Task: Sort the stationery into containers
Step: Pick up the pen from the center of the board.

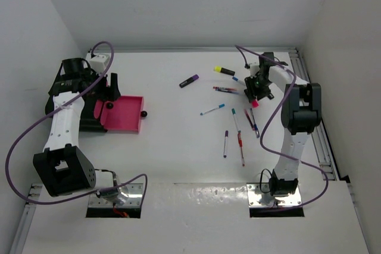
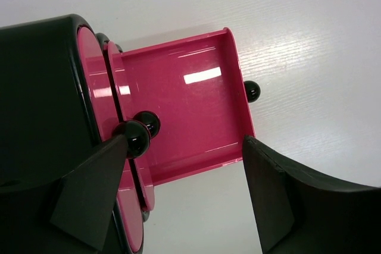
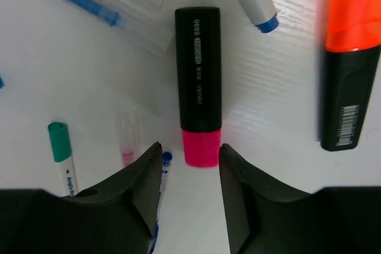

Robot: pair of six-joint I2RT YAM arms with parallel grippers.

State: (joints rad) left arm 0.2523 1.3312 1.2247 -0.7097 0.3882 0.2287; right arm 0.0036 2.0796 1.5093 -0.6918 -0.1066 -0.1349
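The right gripper [image 3: 189, 168] hangs low over the table [image 1: 178, 159], on the right-hand side, with its jaws around the pink end of the pink highlighter [image 3: 199, 75].

Layout, largest first:
- The box [image 2: 36, 99] stands at the far left. Its inside is not visible.
- The tray [image 2: 237, 81] sits against the box. No stationery shows in it.
- The orange highlighter [image 3: 351, 57] lies near the pink one, apart from it.
- The pens [image 1: 239, 140] lie scattered on the right half, well apart from both containers.
- The blue pen [image 3: 167, 159] has its tip just beside one finger of the right gripper.

Likely faults:
- The grip is set at the very end of the highlighter. On lifting, the long body may swing down or slip out.
- The finger beside the blue pen may trap or drag that pen as the jaws close.
- The highlighter is off-centre between the fingers. Closing may push it sideways before it is clamped.

Gripper state:
- Right gripper: jaws part open. One finger is at or just beside the pink end, and a gap shows at the other. The highlighter lies flat on the table, not held.
- Left gripper [image 2: 184, 141]: jaws wide apart above the tray, holding nothing.
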